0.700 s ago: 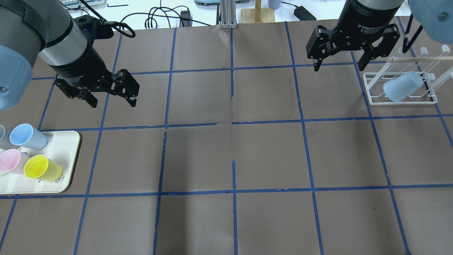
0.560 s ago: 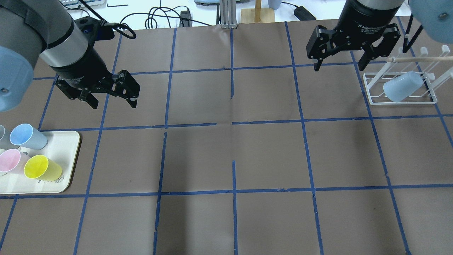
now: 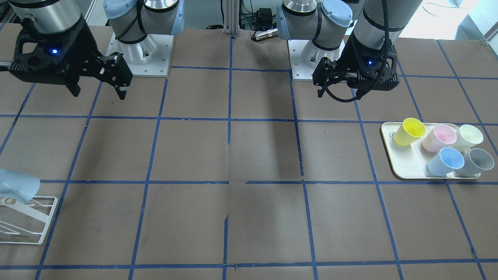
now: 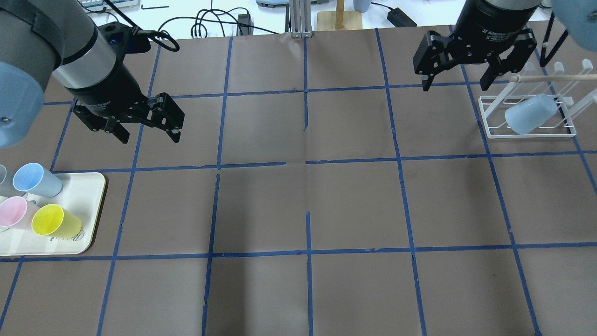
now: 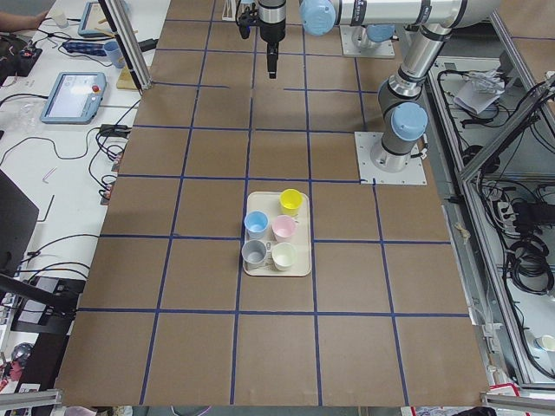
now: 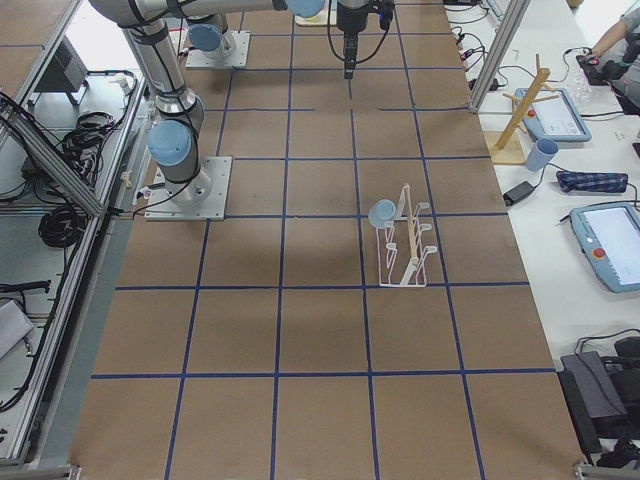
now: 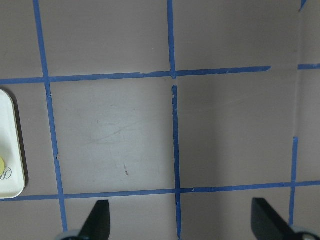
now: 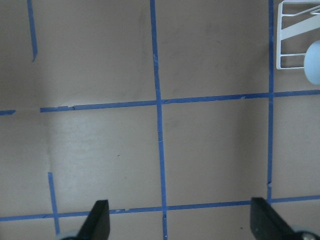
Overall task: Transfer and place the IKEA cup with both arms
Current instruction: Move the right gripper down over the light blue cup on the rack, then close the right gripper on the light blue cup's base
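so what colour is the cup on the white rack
Pale blue; the cup shows best in the overhead view.

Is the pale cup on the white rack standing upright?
No, tipped: the cup lies slanted on the white rack, not on its base.

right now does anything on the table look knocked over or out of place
Nothing really stands out. The pale-blue cup leans on the white rack, but it looks hung on a peg, not fallen. The five cups on the tray stand upright, with no spill. The blue tape grid has a few gaps.
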Robot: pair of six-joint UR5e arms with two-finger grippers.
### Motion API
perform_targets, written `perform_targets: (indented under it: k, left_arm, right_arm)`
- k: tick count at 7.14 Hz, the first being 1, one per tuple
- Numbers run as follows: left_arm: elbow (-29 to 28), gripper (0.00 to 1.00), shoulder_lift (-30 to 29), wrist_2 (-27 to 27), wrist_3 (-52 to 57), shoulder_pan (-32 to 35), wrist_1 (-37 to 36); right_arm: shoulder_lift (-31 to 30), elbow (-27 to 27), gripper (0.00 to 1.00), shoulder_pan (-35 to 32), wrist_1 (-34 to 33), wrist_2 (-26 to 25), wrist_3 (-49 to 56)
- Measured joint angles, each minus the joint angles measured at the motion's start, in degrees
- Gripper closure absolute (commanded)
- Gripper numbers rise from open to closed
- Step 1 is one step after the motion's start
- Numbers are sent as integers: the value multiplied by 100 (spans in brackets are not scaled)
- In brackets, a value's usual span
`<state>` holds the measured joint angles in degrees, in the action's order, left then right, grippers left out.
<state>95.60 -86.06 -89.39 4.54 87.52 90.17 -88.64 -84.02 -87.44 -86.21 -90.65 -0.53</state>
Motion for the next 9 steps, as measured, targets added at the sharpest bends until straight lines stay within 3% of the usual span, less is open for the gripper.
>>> perform_targets:
  k: [5, 9]
  left_arm:
    - [37, 0, -12, -6, -23, -6, 85]
    - [27, 0, -13, 8, -24, -7, 88]
  right_arm:
    - [337, -247, 0, 1821, -518, 180, 2929]
    - [994, -854, 0, 2750, -1919, 529, 5399]
